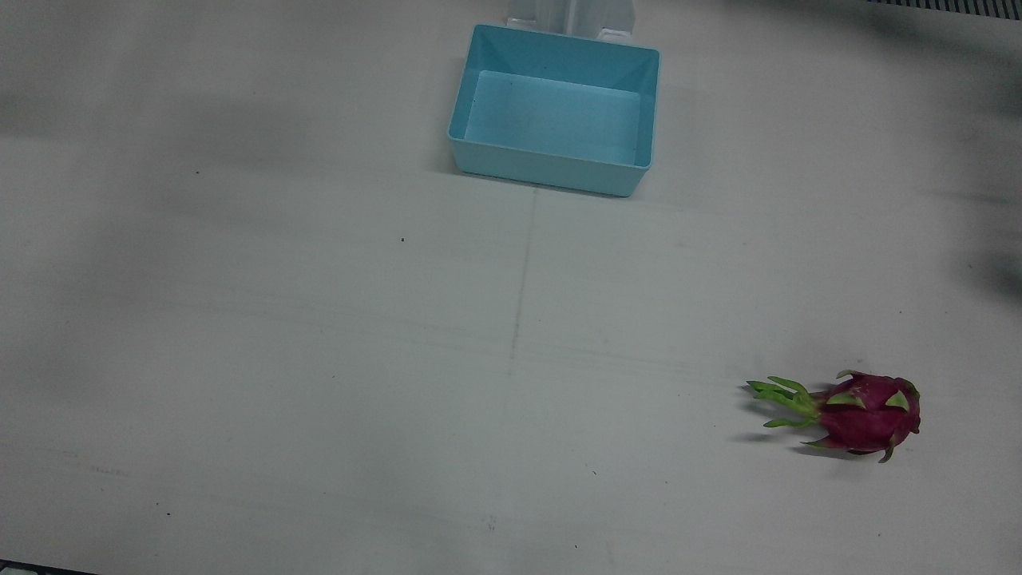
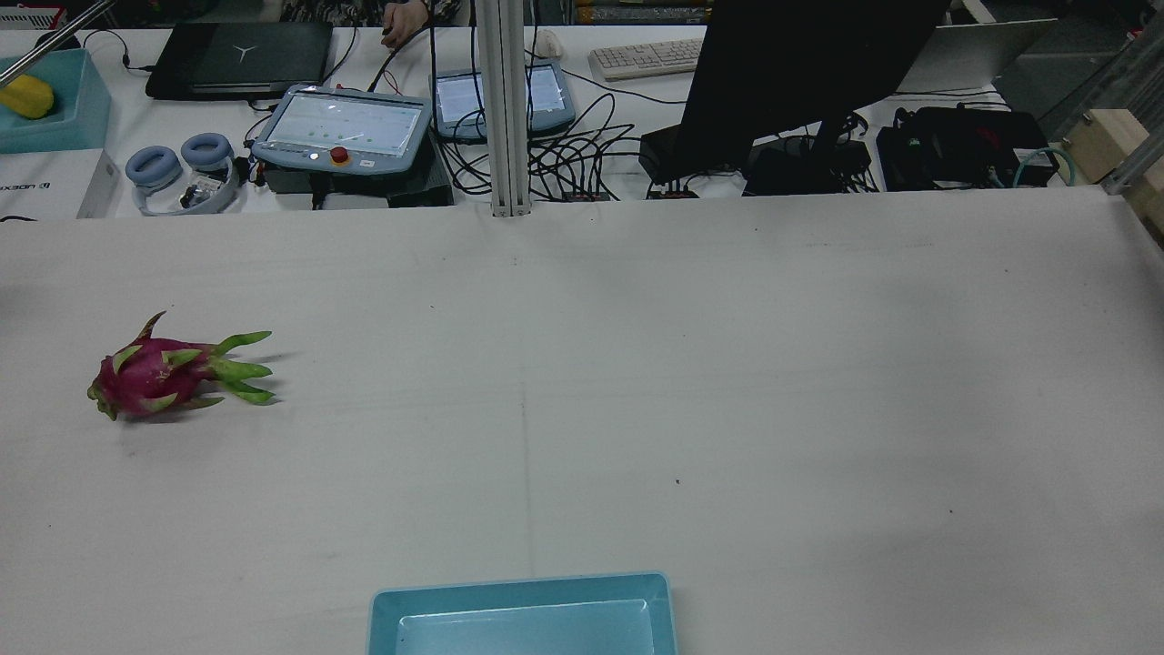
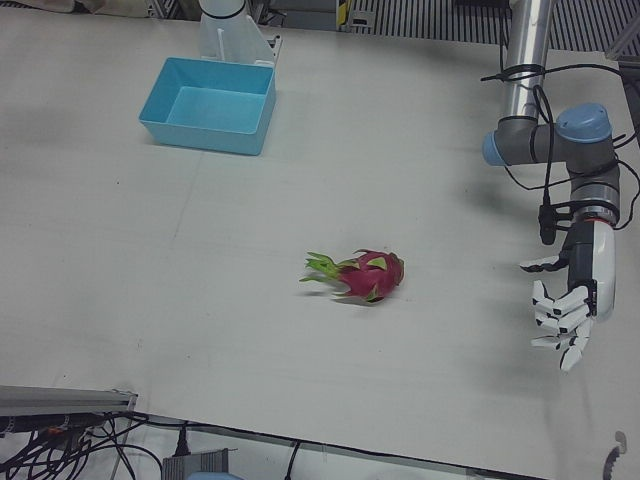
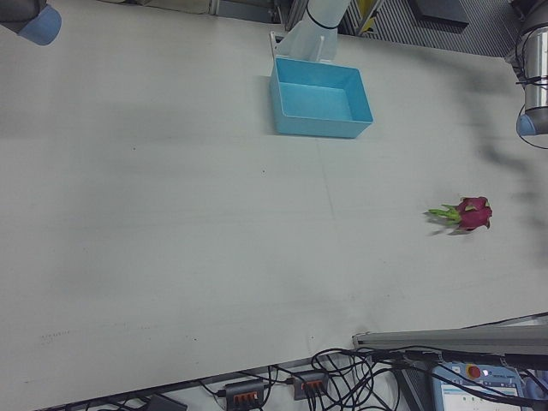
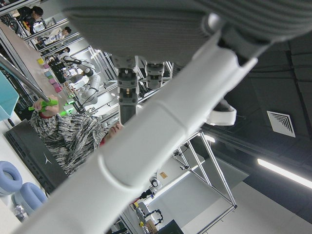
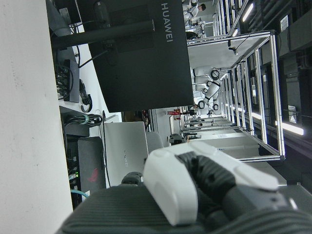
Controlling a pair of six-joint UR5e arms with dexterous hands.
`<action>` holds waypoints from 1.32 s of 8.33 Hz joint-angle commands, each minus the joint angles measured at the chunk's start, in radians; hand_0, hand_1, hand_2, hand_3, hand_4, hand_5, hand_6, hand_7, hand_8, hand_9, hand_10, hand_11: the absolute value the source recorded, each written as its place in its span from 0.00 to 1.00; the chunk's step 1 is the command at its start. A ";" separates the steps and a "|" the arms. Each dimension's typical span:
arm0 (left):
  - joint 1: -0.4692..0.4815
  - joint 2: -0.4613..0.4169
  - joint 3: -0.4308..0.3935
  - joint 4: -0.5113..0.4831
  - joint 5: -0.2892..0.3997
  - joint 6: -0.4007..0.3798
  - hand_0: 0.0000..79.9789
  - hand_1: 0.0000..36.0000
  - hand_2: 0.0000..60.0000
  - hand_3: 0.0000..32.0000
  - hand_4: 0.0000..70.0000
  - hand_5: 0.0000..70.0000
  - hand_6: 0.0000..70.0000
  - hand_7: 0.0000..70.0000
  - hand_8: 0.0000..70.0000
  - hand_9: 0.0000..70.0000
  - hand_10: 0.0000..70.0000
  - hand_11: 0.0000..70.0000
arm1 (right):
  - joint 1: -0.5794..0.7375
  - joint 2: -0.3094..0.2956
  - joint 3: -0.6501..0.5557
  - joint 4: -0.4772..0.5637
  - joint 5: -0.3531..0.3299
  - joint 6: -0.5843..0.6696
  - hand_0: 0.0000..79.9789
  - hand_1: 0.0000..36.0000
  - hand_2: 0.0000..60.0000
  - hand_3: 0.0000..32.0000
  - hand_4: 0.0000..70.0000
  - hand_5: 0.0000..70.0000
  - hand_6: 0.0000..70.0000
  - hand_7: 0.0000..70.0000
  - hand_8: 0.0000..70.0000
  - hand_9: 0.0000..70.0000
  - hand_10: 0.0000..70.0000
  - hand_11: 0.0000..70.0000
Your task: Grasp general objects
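I have the wide white counter point(image 1: 319, 335) nearly bare. The blue bin point(image 1: 555, 120) sits empty at the far middle, by the pedestals. The dragon fruit point(image 3: 368, 275) lies on its side on my left arm's half, well apart from the bin, green leafy end pointing toward the counter's middle. My left hand point(image 3: 566, 315) hangs off to the side of the fruit, above the counter's edge, fingers point(image 3: 549, 320) spread and holding nothing. Of my right hand point(image 6: 204, 183) I see only a close part in its own camera, so I cannot tell how its fingers stand. My worry: the fruit is rounded and scaly, so a sideways nudge could roll it, or the fingers could catch only the leaves and slip.
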 commanded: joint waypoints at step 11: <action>-0.034 0.055 -0.075 0.004 0.002 0.003 1.00 1.00 1.00 0.00 0.60 1.00 0.56 1.00 0.10 0.22 0.00 0.00 | 0.000 0.000 0.000 0.000 0.000 0.000 0.00 0.00 0.00 0.00 0.00 0.00 0.00 0.00 0.00 0.00 0.00 0.00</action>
